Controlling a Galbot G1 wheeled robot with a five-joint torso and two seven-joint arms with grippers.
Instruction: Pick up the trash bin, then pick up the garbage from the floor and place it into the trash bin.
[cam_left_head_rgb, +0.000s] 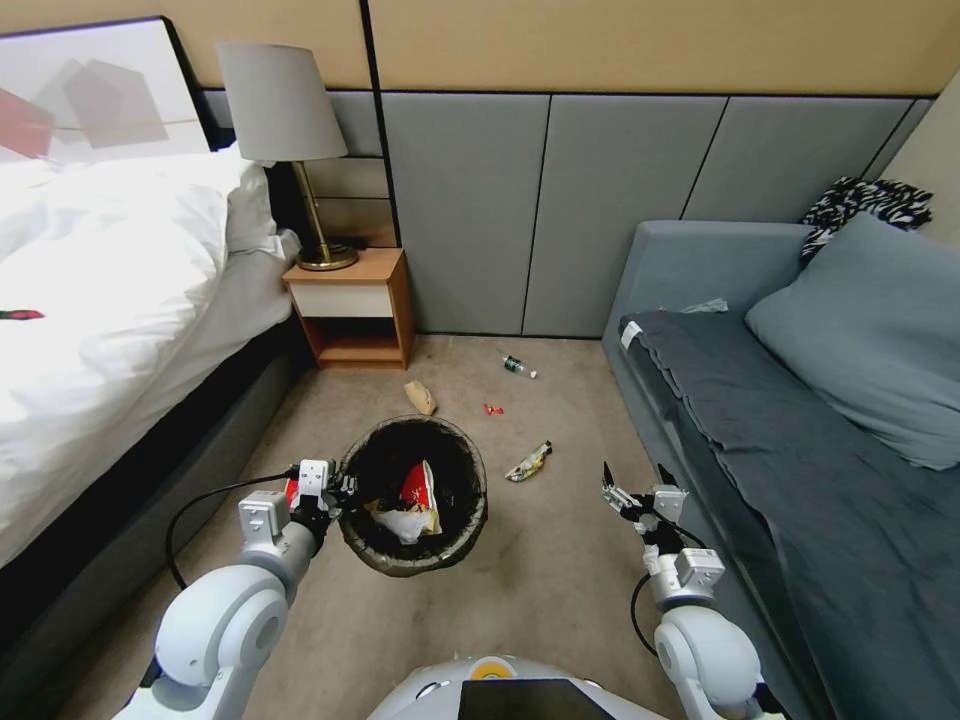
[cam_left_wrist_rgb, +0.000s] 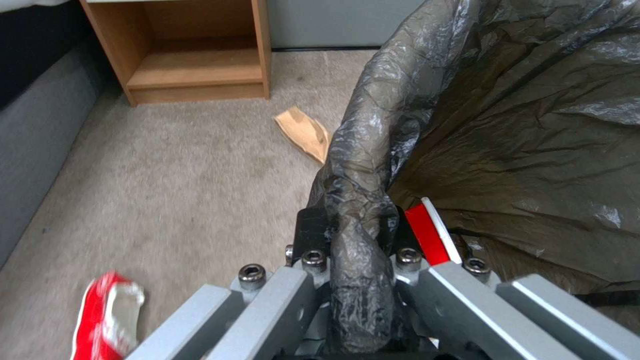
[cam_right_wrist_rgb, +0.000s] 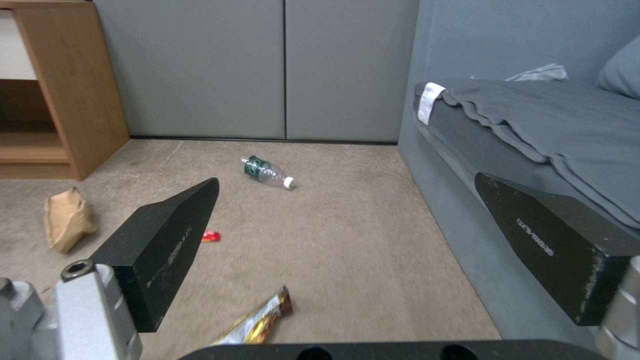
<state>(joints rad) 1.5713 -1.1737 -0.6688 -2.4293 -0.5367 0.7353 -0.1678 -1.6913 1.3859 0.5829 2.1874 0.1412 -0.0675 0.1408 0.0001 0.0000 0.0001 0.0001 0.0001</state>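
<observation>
- The left tool (cam_left_head_rgb: 335, 490) is clenched on the bin's (cam_left_head_rgb: 413, 495) bagged rim at its left side; the left wrist view shows the dark bag (cam_left_wrist_rgb: 360, 200) pinched between the fingers.
- The bin is lifted over the floor (cam_left_head_rgb: 560, 560), with a red-and-white packet (cam_left_head_rgb: 420, 490) and white tissue (cam_left_head_rgb: 405, 522) inside.
- The right tool (cam_left_head_rgb: 632, 487) hangs released beside the sofa (cam_left_head_rgb: 800, 420), holding nothing.
- On the floor lie a green bottle (cam_right_wrist_rgb: 267, 172), brown bag (cam_right_wrist_rgb: 65, 218), small red scrap (cam_right_wrist_rgb: 211, 236) and shiny wrapper (cam_right_wrist_rgb: 257, 320); another red-and-white packet (cam_left_wrist_rgb: 107, 315) lies below the left tool.

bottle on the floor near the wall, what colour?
The bottle is clear with a green label and a white cap; the right wrist view shows it best.
</observation>
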